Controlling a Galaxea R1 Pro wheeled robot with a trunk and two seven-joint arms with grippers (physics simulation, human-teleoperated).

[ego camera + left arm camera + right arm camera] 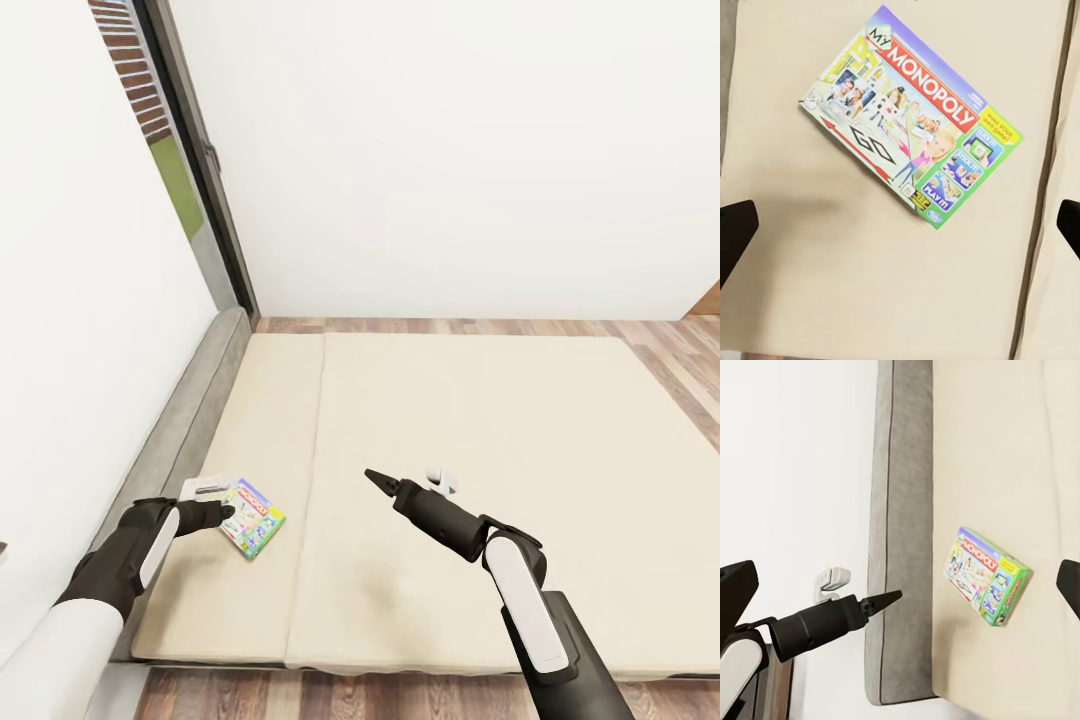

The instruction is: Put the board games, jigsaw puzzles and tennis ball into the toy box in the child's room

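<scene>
One board game point(254, 520), a white-green "My Monopoly" box with a red logo, lies flat near the bed's point(470, 420) front left corner. My left gripper point(222, 512) hovers at the box's left edge, open, with nothing between its fingers. In the left wrist view the board game point(911, 116) lies beyond the spread fingertips point(735, 232). My right gripper point(378, 481) hangs open over the middle of the mattress, well right of the box. From the right wrist view I see the board game point(986, 574) and the left gripper point(886, 600) beside it.
The bed's grey frame point(190, 410) runs along a white wall on the left. A dark-framed window point(190, 150) stands at the back left corner. Wooden floor point(660, 340) borders the bed at the back, right and front.
</scene>
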